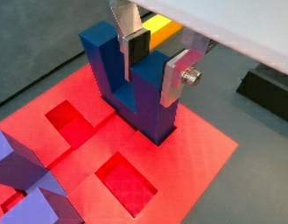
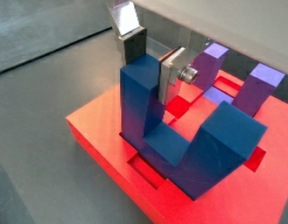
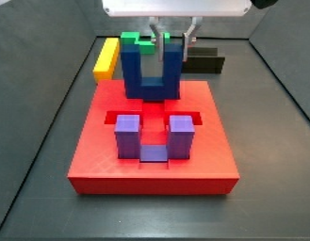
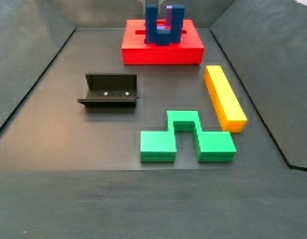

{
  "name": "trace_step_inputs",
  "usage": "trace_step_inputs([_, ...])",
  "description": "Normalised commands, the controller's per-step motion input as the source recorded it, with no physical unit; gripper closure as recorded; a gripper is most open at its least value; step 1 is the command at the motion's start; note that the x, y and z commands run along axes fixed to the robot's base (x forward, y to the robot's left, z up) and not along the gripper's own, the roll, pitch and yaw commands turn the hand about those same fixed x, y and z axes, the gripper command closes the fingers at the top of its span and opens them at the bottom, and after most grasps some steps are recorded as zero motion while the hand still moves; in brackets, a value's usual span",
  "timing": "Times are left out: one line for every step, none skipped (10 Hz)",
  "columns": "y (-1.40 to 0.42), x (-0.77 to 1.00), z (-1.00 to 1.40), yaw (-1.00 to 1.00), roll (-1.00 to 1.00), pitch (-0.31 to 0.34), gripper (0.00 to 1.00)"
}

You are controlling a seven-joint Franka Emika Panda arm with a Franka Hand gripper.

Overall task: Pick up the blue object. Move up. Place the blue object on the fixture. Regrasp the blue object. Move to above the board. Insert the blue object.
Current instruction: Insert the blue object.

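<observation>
Floor (image 4: 68, 131): board (image 4: 162, 51), fixture (image 4: 109, 91), green block (image 4: 185, 137), yellow bar (image 4: 223, 95).

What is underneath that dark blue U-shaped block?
The red board lies under the blue block, which the gripper holds by one prong. Its base hides any cutout beneath.

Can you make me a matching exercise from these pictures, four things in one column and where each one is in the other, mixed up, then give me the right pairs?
Things:
1. blue object
2. purple block
3. fixture
4. green block

Places:
A. empty, on the floor apart from the board
B. on the floor beside the yellow bar
C. prongs up on the board, one prong between the fingers of the gripper
D. seated in the board, free of the gripper

Pairs: 1-C, 2-D, 3-A, 4-B
</observation>
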Motion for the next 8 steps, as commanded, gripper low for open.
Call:
trace_step_inputs([0.0, 0.27, -0.45, 0.01, 0.0, -0.014, 1.0])
trace_step_inputs([0.0, 0.22, -0.69, 0.01, 0.0, -0.047, 1.0])
trace_step_inputs([0.0, 0.19, -0.83, 0.05, 0.0, -0.034, 1.0])
trace_step_inputs([0.0, 0.22, -0.85, 0.05, 0.01, -0.02, 1.0])
trace_step_inputs([0.0, 0.16, -0.53, 0.0, 0.0, 0.0, 1.0])
trace_step_inputs([0.02, 0.03, -0.22, 0.0, -0.11, 0.064, 1.0])
trace_step_inputs([0.03, 0.0, -0.07, 0.0, -0.02, 0.051, 1.0])
trace_step_inputs([0.02, 0.0, 0.0, 0.0, 0.0, 0.003, 1.0])
